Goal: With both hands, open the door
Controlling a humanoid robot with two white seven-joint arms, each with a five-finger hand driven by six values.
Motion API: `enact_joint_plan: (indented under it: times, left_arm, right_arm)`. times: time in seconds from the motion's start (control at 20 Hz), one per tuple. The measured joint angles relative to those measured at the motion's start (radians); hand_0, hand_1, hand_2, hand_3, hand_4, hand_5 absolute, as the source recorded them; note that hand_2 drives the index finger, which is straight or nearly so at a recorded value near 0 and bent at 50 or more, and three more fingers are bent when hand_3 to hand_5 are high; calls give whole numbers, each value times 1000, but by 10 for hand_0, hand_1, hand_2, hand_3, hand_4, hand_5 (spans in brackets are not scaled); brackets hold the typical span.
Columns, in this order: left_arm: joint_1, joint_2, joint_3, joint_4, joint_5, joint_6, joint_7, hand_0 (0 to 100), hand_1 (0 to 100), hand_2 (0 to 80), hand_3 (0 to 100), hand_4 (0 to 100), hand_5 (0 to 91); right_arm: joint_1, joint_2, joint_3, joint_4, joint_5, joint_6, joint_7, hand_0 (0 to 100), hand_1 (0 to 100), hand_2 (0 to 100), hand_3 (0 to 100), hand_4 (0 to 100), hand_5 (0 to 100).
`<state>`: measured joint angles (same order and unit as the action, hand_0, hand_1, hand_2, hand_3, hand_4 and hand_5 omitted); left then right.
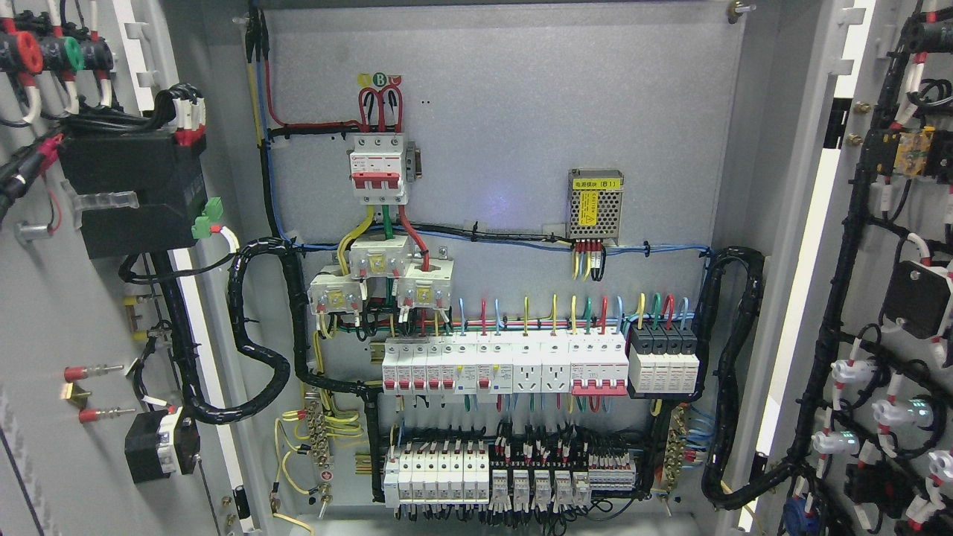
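Note:
An electrical cabinet fills the head view with both doors swung wide. The left door (45,313) shows its grey inner face at the picture's left, carrying a black box and wiring. The right door (886,246) stands at the picture's right, its inner face covered with black cable looms and indicator lamps. Between them the grey back panel (521,119) is fully exposed. Neither of my hands nor any arm shows in the frame.
On the back panel sit a red-handled main breaker (378,167), a small power supply (594,204), a row of white breakers and sockets (514,365), and terminal blocks (484,476) along the bottom. Thick black cable bundles (260,327) loop from each door into the cabinet.

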<state>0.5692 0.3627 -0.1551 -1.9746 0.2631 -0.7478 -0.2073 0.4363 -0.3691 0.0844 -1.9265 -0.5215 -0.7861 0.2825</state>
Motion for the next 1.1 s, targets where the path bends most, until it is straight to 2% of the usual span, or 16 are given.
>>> enact_joint_plan:
  times: [1.1]
  left_arm:
    - [-112,15,17,-42,49,-24,39,0,0,0,0,32,0]
  right_arm:
    - [-35,-11,-50,-2,-36,0,2,0,0,0,0,0,0]
